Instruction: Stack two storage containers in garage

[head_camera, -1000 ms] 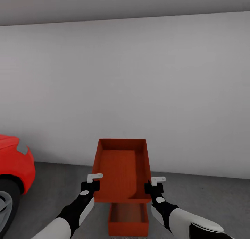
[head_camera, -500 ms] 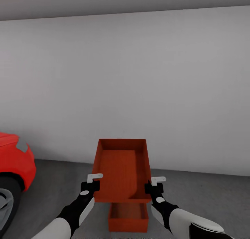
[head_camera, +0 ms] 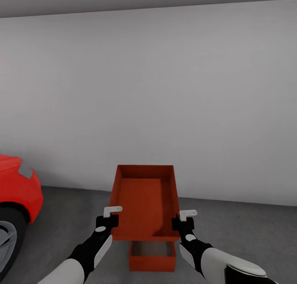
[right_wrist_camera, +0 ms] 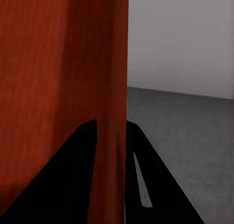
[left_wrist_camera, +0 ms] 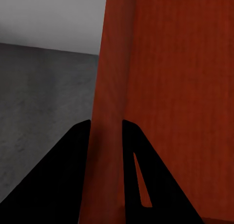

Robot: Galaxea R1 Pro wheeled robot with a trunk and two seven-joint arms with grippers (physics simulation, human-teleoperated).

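The held orange-red rectangular container (head_camera: 144,201) looked matt, with a faint fine grain on otherwise smooth walls. The dark grey concrete floor (head_camera: 247,230) appeared rough and mottled. The red car's body (head_camera: 18,187) looked smooth and slightly glossy.

2 white-shelled arms with black wrist joints — each claw (head_camera: 112,213) black, tipped with black fingers.
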